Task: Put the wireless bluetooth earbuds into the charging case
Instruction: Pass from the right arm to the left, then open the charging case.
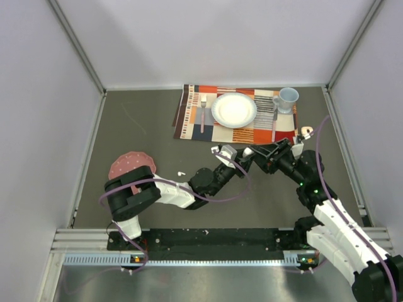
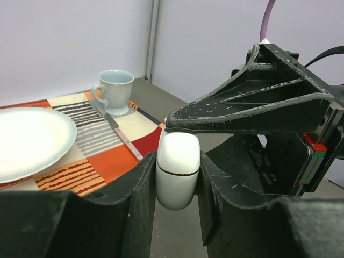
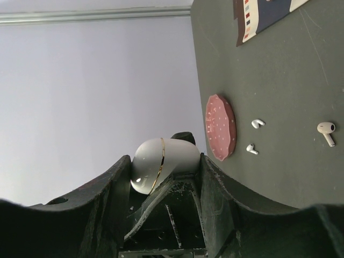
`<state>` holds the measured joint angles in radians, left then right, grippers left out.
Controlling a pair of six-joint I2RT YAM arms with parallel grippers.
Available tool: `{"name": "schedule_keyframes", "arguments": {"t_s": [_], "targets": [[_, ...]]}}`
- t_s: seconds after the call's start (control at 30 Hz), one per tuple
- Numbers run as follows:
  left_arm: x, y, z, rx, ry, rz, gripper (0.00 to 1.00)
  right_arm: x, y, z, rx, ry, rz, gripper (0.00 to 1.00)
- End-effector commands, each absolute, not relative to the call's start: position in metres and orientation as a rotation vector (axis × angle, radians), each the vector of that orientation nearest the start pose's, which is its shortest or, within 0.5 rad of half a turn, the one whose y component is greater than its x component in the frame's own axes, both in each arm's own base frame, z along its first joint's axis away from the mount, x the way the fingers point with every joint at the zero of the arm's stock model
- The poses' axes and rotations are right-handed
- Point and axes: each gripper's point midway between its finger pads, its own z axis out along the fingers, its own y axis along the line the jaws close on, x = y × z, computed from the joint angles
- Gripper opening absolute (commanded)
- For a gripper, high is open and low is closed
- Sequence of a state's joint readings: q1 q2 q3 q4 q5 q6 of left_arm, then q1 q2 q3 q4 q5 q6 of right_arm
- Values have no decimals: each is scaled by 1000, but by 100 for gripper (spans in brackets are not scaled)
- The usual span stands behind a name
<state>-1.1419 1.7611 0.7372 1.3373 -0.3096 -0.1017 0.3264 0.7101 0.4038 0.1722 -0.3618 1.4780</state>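
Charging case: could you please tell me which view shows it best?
Left wrist: the case sits large and centred, upright, its gold seam clear. Right wrist shows it tilted, its lower part hidden; top external shows only a white speck.

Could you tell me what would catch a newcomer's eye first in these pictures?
The left fingers and right fingers both clamp one white case at mid-table. Behind lies a bright patterned placemat with plate and cup; small white earbuds lie loose on the dark table by a pink disc.
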Motion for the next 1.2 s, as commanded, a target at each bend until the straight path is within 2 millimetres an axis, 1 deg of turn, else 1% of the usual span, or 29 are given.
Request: {"name": "schedule_keyframes", "arguments": {"t_s": [0.0,0.07,0.17,0.3,0.33,0.43,0.47,0.53,0.57,0.6,0.63,0.67,0.7,0.73,0.77,0.8,0.83,0.87,0.9,0.93,0.97,1.0,1.03,1.07,1.1,1.13,1.17], "targets": [[239,-406,291,259,1048,-970,38,244,194,264,733,1741,1640,35],[239,-405,290,259,1046,-968,37,244,193,263,736,1742,1638,35],[237,-405,290,269,1049,-970,33,244,193,264,735,1737,1643,35],[238,-404,289,264,1049,-966,30,244,193,266,730,1731,1645,34],[238,-403,290,263,1048,-967,27,244,193,266,729,1729,1644,34],[238,-403,290,263,1050,-965,21,243,193,264,734,1735,1643,35],[237,-403,291,262,1047,-967,17,243,193,263,735,1739,1643,36],[237,-403,290,271,1053,-964,11,242,193,262,732,1737,1641,45],[236,-403,292,274,1053,-965,6,242,192,262,730,1735,1635,48],[237,-404,289,288,1072,-959,3,242,191,261,730,1739,1625,56],[236,-404,288,295,1082,-957,1,241,191,263,710,1738,1614,61],[235,-402,294,293,1077,-960,0,242,190,262,712,1741,1599,67],[235,-402,295,298,1081,-961,0,242,189,261,709,1746,1588,70],[235,-404,290,320,1108,-953,0,242,189,261,696,1751,1573,74],[232,-404,297,333,1103,-966,0,242,189,261,687,1756,1567,80],[231,-405,298,343,1117,-977,0,241,190,261,672,1759,1561,85],[234,-405,293,363,1147,-970,0,241,189,262,641,1768,1532,88],[226,-405,302,400,1120,-1015,0,241,189,261,623,1779,1510,90],[223,-402,301,403,1133,-1059,0,242,187,258,554,1796,1445,91],[227,-395,300,417,1134,-1073,0,242,186,262,521,1814,1396,91],[224,-387,307,430,1129,-1098,0,243,184,262,482,1831,1351,91],[210,-387,298,507,1136,-1176,0,242,183,265,426,1841,1308,91],[219,-375,297,507,1148,-1172,0,242,183,280,296,1814,1245,92],[214,-364,305,520,1134,-1191,0,241,184,279,249,1839,1223,92],[203,-362,297,591,1145,-1240,0,239,185,285,177,1826,1205,92],[208,-352,299,605,1146,-1237,0,234,188,296,37,1799,1178,91],[202,-346,301,648,1151,-1253,0,232,189,298,-8,1799,1161,90]]}}
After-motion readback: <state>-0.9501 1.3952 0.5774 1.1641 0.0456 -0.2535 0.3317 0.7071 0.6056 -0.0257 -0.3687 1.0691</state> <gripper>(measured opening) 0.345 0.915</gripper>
